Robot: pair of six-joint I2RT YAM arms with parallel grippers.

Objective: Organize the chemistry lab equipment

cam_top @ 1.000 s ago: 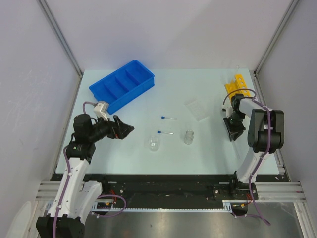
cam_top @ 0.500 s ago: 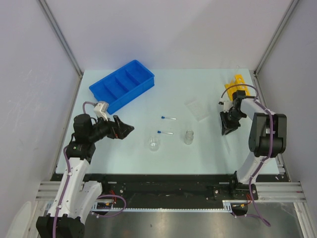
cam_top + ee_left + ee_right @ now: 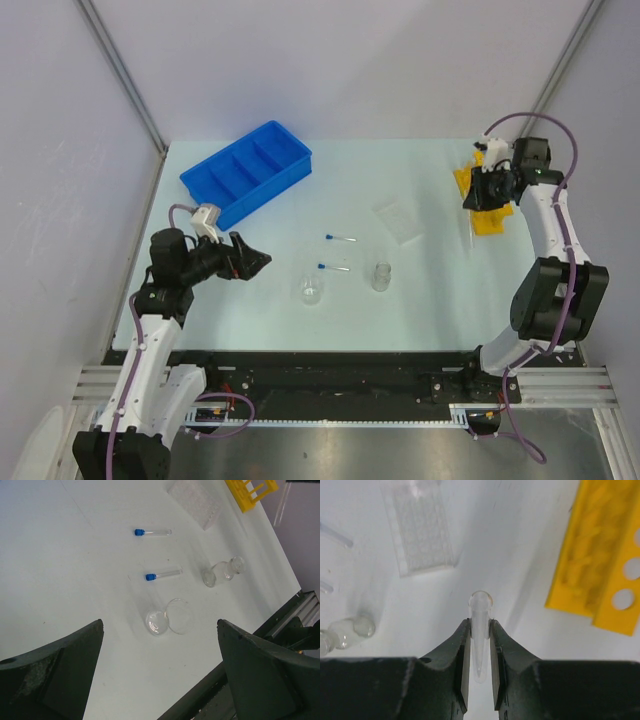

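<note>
My right gripper [image 3: 484, 192] is shut on a long clear tube [image 3: 480, 630] and holds it above the table, just left of the yellow holed rack [image 3: 490, 205]; the rack also shows in the right wrist view [image 3: 592, 555]. The tube [image 3: 470, 230] hangs below the gripper. My left gripper [image 3: 252, 262] is open and empty, left of the small beaker [image 3: 312, 290]. The beaker [image 3: 167, 620], the vial [image 3: 222, 572] and two blue-capped tubes [image 3: 152, 531] [image 3: 162, 574] lie on the table in the left wrist view. The clear plate [image 3: 398, 220] lies between the tubes and the rack.
The blue divided tray [image 3: 245, 172] stands at the back left with nothing seen in its compartments. The vial [image 3: 381, 276] stands near the table's middle front. Frame posts and grey walls close in the table's sides.
My right arm has lifted from the front right of the table and swung back toward the yellow rack, with the clear tube in its jaws. The left arm has not moved.
</note>
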